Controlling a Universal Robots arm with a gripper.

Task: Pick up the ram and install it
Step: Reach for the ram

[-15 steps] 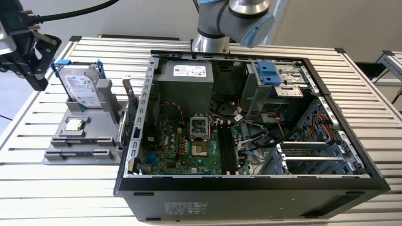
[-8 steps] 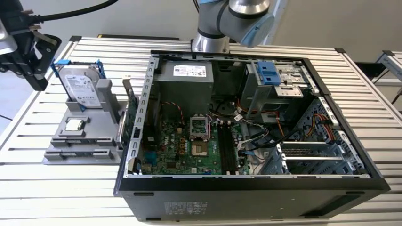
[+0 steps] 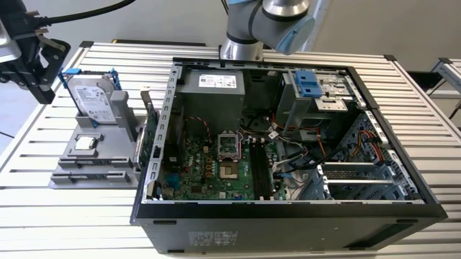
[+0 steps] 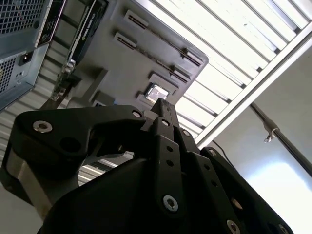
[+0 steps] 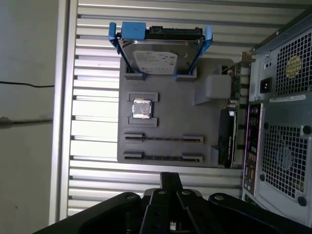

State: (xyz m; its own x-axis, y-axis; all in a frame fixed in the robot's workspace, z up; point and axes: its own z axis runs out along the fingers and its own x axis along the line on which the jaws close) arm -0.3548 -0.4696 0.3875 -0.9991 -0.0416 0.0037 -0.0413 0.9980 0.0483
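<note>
My black gripper [image 3: 43, 96] hangs high at the exterior view's left, above the table edge beside the grey parts holder [image 3: 92, 168]. Its fingers are shut together in both wrist views [image 4: 163, 105] [image 5: 170, 176], and nothing shows between them. The ram is visible edge-on. The holder's two long narrow slots [image 5: 163, 138] are thin dark lines, and the ram sticks stand in them. Inside the open computer case [image 3: 288, 210], two long black memory slots [image 3: 260, 167] run along the motherboard [image 3: 209, 167].
On the holder stand a silver hard drive in a blue frame [image 3: 92, 100] [image 5: 158, 51], a small square processor chip [image 3: 86, 143] [image 5: 141, 108] and a green expansion card [image 3: 153, 137] next to the case wall. The arm's base [image 3: 241, 38] rises behind the case. The table is slatted metal [image 3: 65, 216].
</note>
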